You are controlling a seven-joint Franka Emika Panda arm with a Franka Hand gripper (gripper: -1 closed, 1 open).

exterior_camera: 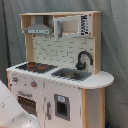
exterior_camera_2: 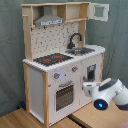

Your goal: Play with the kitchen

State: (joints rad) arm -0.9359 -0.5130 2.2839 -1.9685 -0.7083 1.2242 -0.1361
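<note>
The large white and light-wood toy play kitchen [exterior_camera_2: 62, 65] is standing upright on the light wooden floor [exterior_camera_2: 30, 119] in front of a grey-green curtain [exterior_camera_2: 10, 50], filling most of both exterior views. In the second exterior view its oven door [exterior_camera_2: 64, 95] is sitting low on the front panel, below two round knobs [exterior_camera_2: 56, 76], with the black-and-red hob [exterior_camera_2: 52, 59] above and the black curved faucet [exterior_camera_2: 75, 39] and sink [exterior_camera_2: 82, 50] further back towards the second exterior view's right. The grey hood [exterior_camera_2: 49, 21] is hanging under the top shelf, against the pegboard back.

The white robot arm's wrist [exterior_camera_2: 107, 94], with its glowing blue ring, is hovering at the second exterior view's lower right, just beside the front of the cabinet at about oven height. I cannot tell how the jaws are standing or whether they are holding anything; nothing appears to be carried.

The step in hand is probably an approach towards the front panel. To do it well, the arm should be closing in slowly and squarely on one handle or knob, pushing or pulling along the hinge's natural swing, since the light cabinet could be shoved or tipped.

In the first exterior view only a white arm link [exterior_camera: 9, 107] is showing at the lower left corner.
</note>
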